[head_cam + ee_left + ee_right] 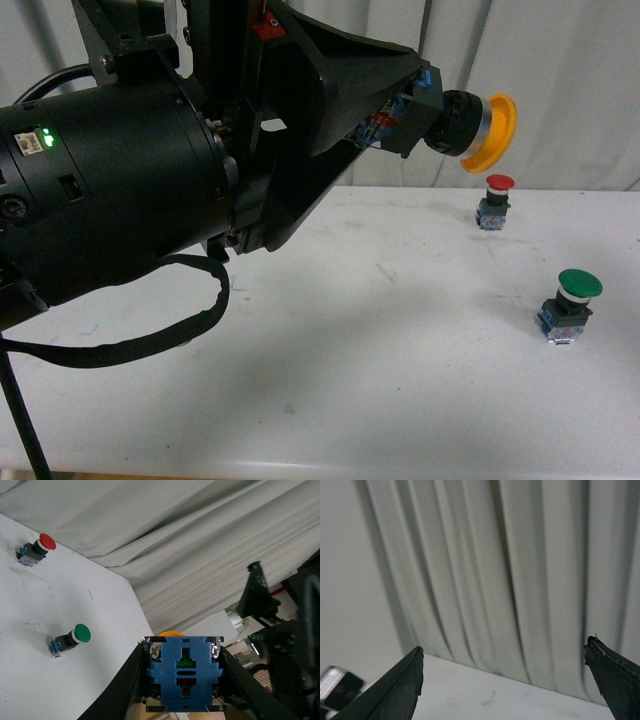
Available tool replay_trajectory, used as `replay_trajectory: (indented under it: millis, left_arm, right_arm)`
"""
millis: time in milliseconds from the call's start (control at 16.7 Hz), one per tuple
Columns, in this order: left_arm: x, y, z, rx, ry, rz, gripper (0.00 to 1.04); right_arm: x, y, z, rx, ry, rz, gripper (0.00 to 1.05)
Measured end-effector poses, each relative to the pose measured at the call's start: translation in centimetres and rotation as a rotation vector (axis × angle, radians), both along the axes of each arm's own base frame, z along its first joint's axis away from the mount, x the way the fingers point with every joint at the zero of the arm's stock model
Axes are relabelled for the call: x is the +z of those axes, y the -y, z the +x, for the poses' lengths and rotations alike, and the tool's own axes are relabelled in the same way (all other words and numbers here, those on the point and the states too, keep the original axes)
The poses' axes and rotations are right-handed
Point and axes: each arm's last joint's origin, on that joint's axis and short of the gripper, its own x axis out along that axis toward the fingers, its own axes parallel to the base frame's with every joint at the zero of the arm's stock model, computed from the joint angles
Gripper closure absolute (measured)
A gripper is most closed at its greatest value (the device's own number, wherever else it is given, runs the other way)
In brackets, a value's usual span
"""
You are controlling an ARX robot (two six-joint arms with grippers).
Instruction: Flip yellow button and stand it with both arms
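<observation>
My left gripper (405, 105) is shut on the yellow button (480, 130) and holds it high above the white table, lying sideways with its yellow-orange cap pointing right. In the left wrist view the button's blue block base (184, 672) faces the camera between the black fingers (131, 680), with a sliver of the yellow cap behind it. My right gripper (505, 680) is open and empty, its two black fingertips (405, 680) wide apart, facing the curtain above the table's far edge. The right arm does not show in the front view.
A red-capped button (495, 200) stands at the back right of the table (380, 380). A larger green-capped button (570, 305) stands nearer on the right. Both show in the left wrist view, red (36, 550) and green (70, 640). A grey curtain (560, 80) hangs behind.
</observation>
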Motion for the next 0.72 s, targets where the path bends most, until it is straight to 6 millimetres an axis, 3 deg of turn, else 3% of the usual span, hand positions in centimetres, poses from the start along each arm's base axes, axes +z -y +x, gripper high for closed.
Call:
replay_trajectory:
  millis: [120, 239, 299, 418, 538, 717]
  left_arm:
    - [0.0, 0.3, -0.3, -0.001, 0.009, 0.008, 0.69]
    - [0.0, 0.6, -0.4, -0.008, 0.012, 0.011, 0.69]
    - [0.0, 0.7, -0.5, -0.009, 0.014, 0.011, 0.69]
    - [0.0, 0.9, -0.6, -0.013, 0.015, 0.011, 0.69]
    - [0.1, 0.9, -0.6, -0.012, 0.018, 0.010, 0.69]
    - [0.3, 1.0, -0.8, -0.012, 0.029, 0.010, 0.69]
  right_arm:
    - [-0.3, 1.1, 0.2, 0.160, -0.019, 0.127, 0.06]
    - [-5.2, 2.5, 1.0, 0.257, -0.364, 0.350, 0.06]
    - [-8.5, 3.3, 1.8, 0.281, -0.624, 0.549, 0.06]
    - [-11.4, 3.9, 2.9, 0.280, -0.888, 0.830, 0.06]
    - [-12.3, 3.4, 3.6, 0.294, -1.029, 1.015, 0.06]
    - [-12.1, 0.8, 3.7, 0.375, -1.113, 1.044, 0.06]
